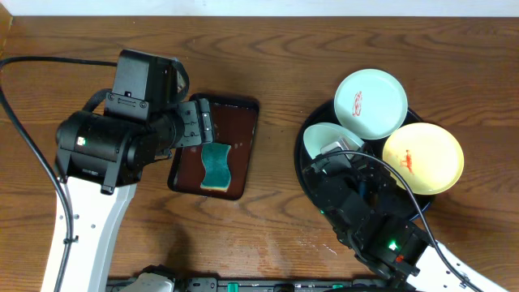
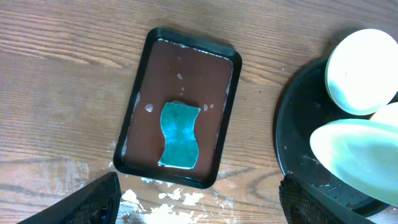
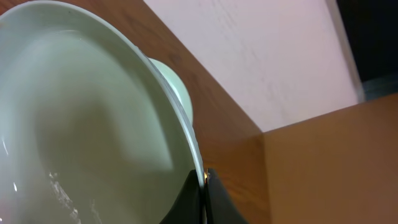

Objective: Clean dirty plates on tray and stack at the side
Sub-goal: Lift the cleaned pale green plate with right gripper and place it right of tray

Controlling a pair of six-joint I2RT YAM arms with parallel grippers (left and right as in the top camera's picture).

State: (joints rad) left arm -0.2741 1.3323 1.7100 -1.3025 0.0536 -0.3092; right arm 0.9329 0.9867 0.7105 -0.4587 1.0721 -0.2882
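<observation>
The round black tray (image 1: 302, 166) sits at the right and holds two plates. A mint-white plate (image 1: 371, 103) with a red smear lies at its far edge. A pale yellow plate (image 1: 422, 158) with a red smear lies at its right. My right gripper (image 1: 339, 154) is shut on the rim of the second mint-white plate (image 1: 323, 136) and holds it tilted over the tray's left part. In the right wrist view my fingers (image 3: 203, 190) pinch that plate's rim (image 3: 93, 124). My left gripper (image 1: 203, 126) is open and empty above the brown tray; its fingers (image 2: 199, 190) are spread wide.
A rectangular dark brown tray (image 1: 243, 113) holds a teal sponge (image 1: 216, 166), also seen in the left wrist view (image 2: 180, 134). White flecks lie on the wooden table (image 2: 168, 196) near that tray. The black tray's rim (image 2: 292, 124) is at the right of the left wrist view.
</observation>
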